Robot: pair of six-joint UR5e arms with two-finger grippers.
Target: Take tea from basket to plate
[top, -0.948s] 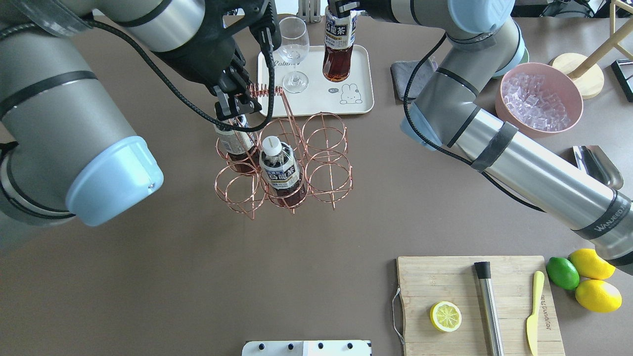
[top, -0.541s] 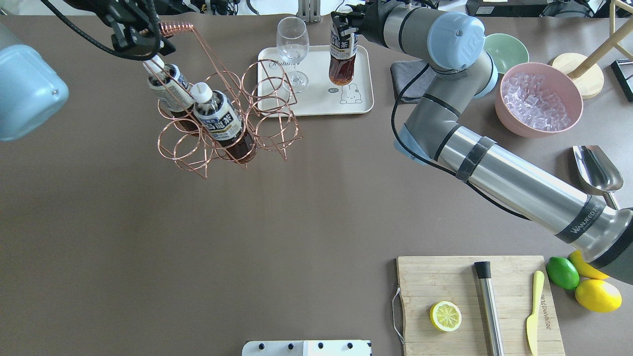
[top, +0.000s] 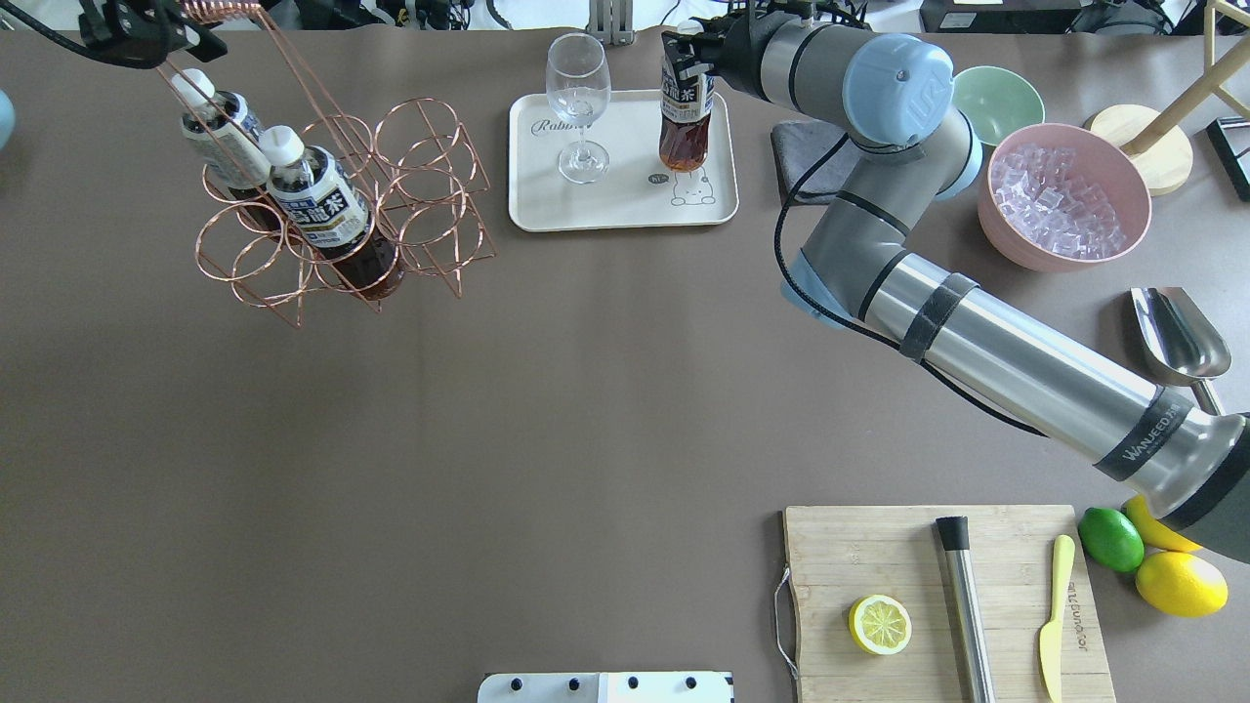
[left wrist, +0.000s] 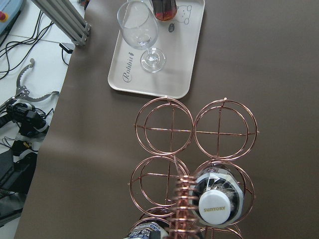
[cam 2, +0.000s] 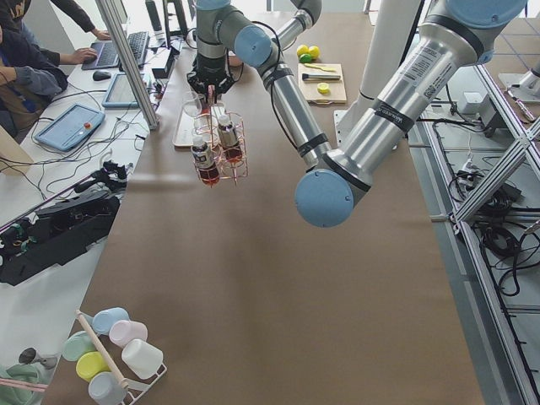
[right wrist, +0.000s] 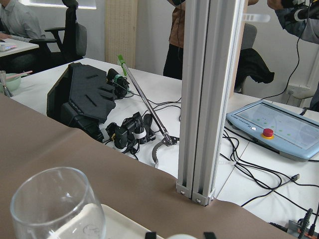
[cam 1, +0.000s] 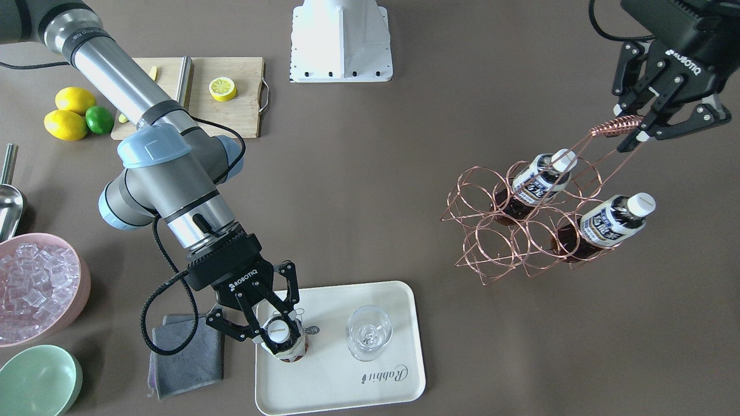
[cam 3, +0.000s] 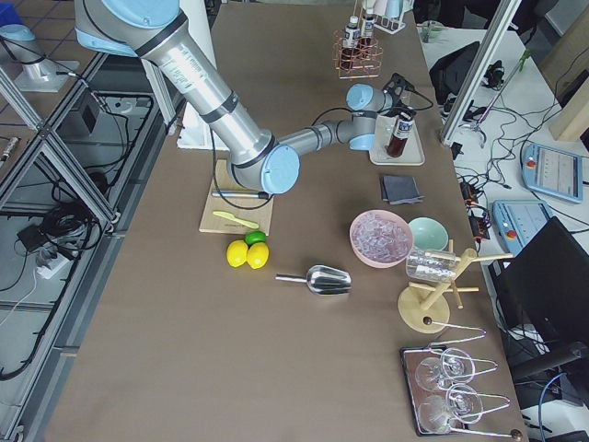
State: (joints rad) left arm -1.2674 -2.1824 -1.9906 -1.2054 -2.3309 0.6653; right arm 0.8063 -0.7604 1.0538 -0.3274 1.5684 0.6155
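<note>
My left gripper [cam 1: 627, 124] is shut on the coiled handle of the copper wire basket [top: 420, 176], which hangs tilted over the table's far left. Two tea bottles [top: 322, 210] [top: 220, 127] sit in its cells; the other cells are empty. From the left wrist view I look down on the basket [left wrist: 172, 134] and one white cap [left wrist: 217, 211]. My right gripper [cam 1: 279, 335] is shut around the neck of a third tea bottle [top: 684, 122]. That bottle stands upright on the cream plate [top: 625, 200], by the bear drawing.
A stemmed glass [top: 578, 98] stands on the plate's left half. A grey cloth [top: 811, 156], green bowl [top: 996, 98] and pink ice bowl [top: 1064, 195] lie right of the plate. A metal scoop [top: 1177, 337] and cutting board [top: 937, 605] are at the near right.
My left gripper has carried the basket with its two bottles from the table's middle to the far left. My right gripper has lowered its bottle onto the plate.
</note>
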